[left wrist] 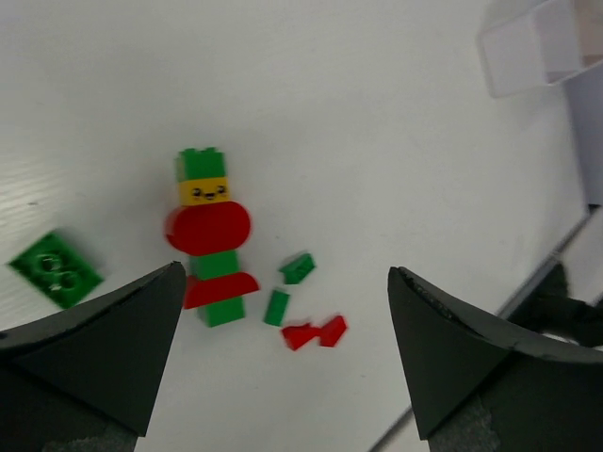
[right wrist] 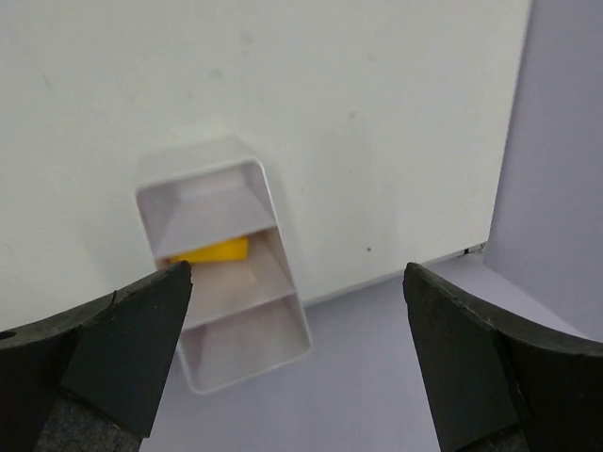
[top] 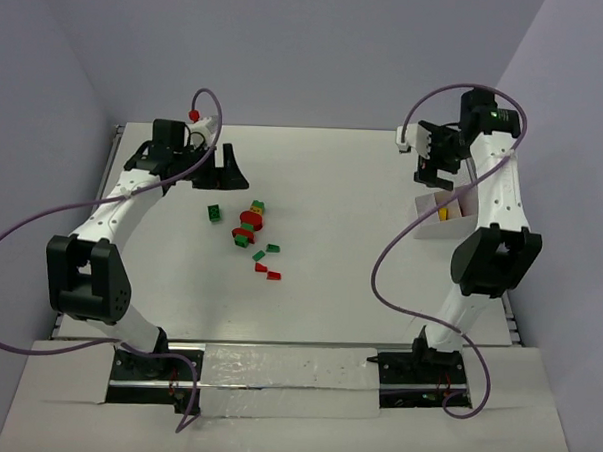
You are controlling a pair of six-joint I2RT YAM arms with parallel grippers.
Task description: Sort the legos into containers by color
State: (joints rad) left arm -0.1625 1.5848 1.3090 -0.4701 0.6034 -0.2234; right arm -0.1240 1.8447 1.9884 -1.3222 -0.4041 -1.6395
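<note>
The legos lie mid-table: a stacked green, yellow and red figure (top: 248,225), a flat green brick (top: 214,212), two small green pieces (top: 273,249) and red pieces (top: 267,271). My left gripper (top: 212,172) is open and empty, hovering just behind them. In the left wrist view the figure (left wrist: 209,235), small green pieces (left wrist: 298,267) and red pieces (left wrist: 314,332) show between the open fingers of the gripper (left wrist: 286,271). The white three-compartment tray (top: 428,204) holds a yellow brick (right wrist: 209,251) in its middle compartment. My right gripper (right wrist: 297,271) is open and empty above the tray (right wrist: 207,202).
The tray sits close to the table's right edge (right wrist: 396,273), beside the right arm's forearm (top: 498,205). Purple cables loop off both arms, one with a red cap (top: 193,113). Grey walls enclose the table on three sides.
</note>
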